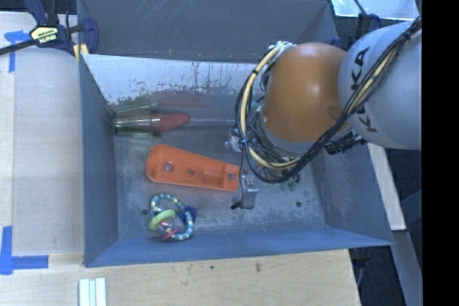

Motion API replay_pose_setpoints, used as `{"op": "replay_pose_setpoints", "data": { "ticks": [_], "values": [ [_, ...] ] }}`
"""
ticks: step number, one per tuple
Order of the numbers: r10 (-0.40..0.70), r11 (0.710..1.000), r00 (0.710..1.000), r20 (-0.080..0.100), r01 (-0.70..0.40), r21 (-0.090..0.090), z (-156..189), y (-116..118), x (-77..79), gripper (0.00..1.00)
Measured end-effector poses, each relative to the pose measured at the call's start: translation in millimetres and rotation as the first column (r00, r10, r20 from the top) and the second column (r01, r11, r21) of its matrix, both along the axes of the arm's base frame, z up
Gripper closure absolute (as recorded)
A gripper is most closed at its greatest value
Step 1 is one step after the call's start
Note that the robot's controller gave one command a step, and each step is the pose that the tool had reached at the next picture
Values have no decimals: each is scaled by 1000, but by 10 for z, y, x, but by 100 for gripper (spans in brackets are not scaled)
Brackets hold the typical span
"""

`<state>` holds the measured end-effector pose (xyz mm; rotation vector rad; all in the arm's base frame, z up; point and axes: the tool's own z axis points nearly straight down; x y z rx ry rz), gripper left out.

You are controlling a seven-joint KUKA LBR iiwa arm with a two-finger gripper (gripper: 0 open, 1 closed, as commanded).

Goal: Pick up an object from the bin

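Bin: a grey metal bin (pixel 97 175) with sloping walls and a scuffed, scratched floor; three loose things lie on it, apart from one another.
Middle of floor: a flat orange plastic piece (pixel 188 168), long and rounded at its left end, with small holes along it, lying slightly tilted.
Back left of floor: a lipstick-shaped toy (pixel 150 122) on its side, dark tube with a red tip pointing right.
Front left of floor: a beaded ring (pixel 172 217) in blue, green, yellow and red.
Arm: a smooth orange dome (pixel 305 100) wrapped in looping cables (pixel 251 118), reaching in from the right.
Gripper: the gripper (pixel 244 198) is low over the floor; I cannot tell whether it is wide or narrow.
Nearest thing: the orange plastic piece, whose right end lies just beside the gripper, on its left.
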<state>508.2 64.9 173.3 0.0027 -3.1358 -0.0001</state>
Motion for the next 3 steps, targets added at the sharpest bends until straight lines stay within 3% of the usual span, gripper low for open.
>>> {"op": "replay_pose_setpoints", "data": {
  "ticks": [1,2,3],
  "values": [
    [-2,1000,1000,9,2,1,45,-4,17,0],
    [51,999,999,14,-51,0,-196,76,98,0],
    [276,961,961,13,-276,0,-1027,91,324,100]
  ]
}}
